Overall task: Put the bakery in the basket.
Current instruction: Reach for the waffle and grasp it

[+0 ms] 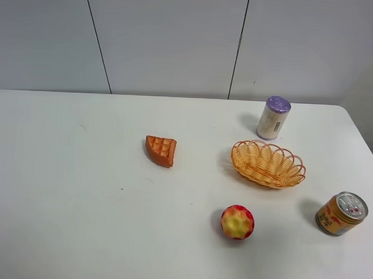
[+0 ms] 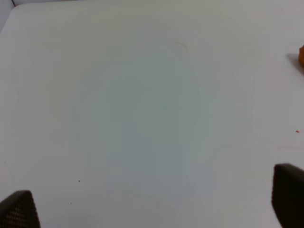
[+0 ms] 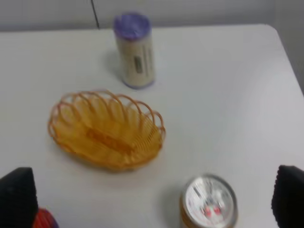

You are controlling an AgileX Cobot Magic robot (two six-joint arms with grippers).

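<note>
The bakery (image 1: 161,150), an orange-brown wedge with a grid top, lies on the white table left of centre. A sliver of it shows at the edge of the left wrist view (image 2: 301,54). The golden wicker basket (image 1: 268,164) stands empty to its right and also shows in the right wrist view (image 3: 107,130). Neither arm shows in the exterior view. My left gripper (image 2: 154,204) is open and empty over bare table, well away from the bakery. My right gripper (image 3: 153,197) is open and empty, on the near side of the basket.
A red-and-yellow bumpy ball (image 1: 237,222) lies in front of the basket. An orange can with a silver lid (image 1: 341,213) stands at the near right. A white cylinder with a purple lid (image 1: 273,117) stands behind the basket. A wall backs the table.
</note>
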